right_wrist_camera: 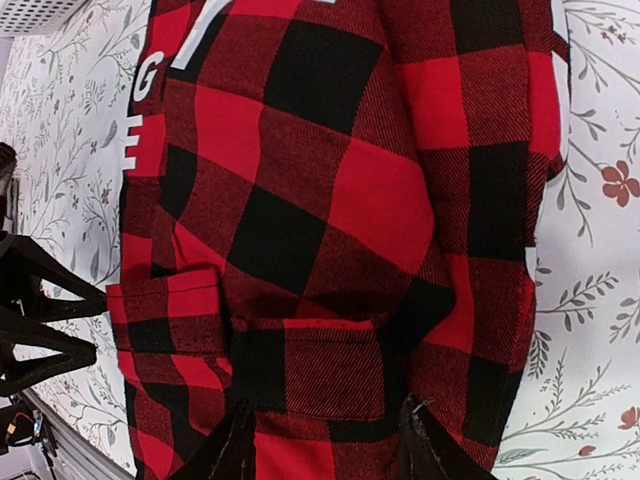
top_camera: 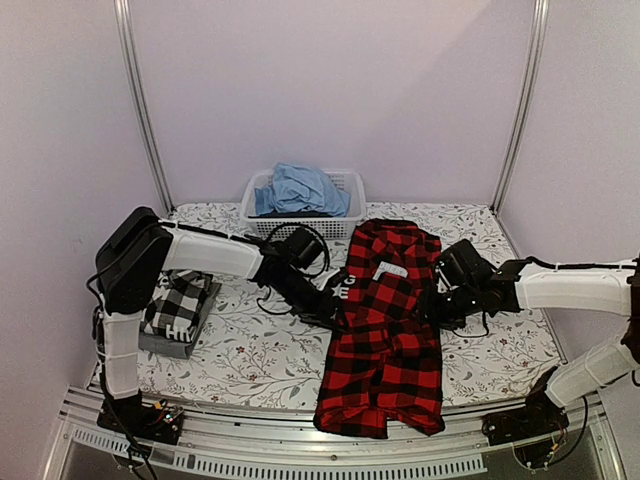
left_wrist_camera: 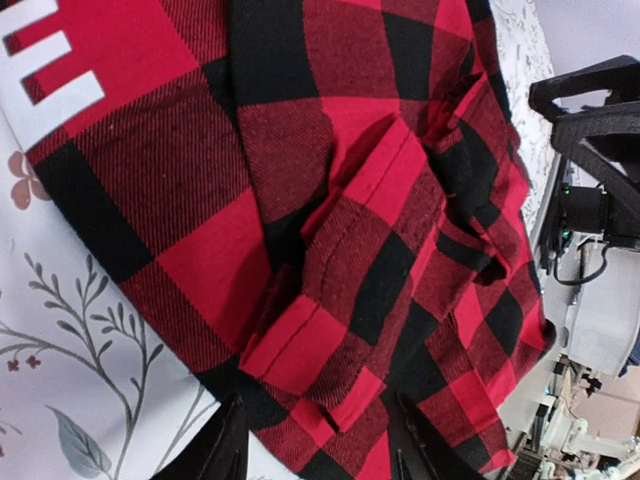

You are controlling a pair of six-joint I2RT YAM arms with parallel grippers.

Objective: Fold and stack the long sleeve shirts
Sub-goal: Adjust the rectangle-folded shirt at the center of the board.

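The red-and-black check flannel [top_camera: 385, 330], one of the long sleeve shirts, lies as a long strip down the table's middle, its lower end hanging over the near edge. White letters [right_wrist_camera: 140, 110] show on it. My left gripper [top_camera: 335, 300] is at its left edge, open, fingers apart over a folded cuff [left_wrist_camera: 300, 345]. My right gripper [top_camera: 437, 300] is at its right edge, also open above the cloth [right_wrist_camera: 330, 200]. A folded black-and-white check shirt [top_camera: 180, 303] rests on a folded dark grey one [top_camera: 168, 345] at the left.
A white basket [top_camera: 348, 190] holding blue cloth [top_camera: 300, 188] stands at the back centre, just behind the flannel's top. The table has a floral cover [top_camera: 260, 360]. Metal rails run along the near edge [top_camera: 300, 445]. In the right wrist view the left gripper's black fingers [right_wrist_camera: 45, 310] show at the left.
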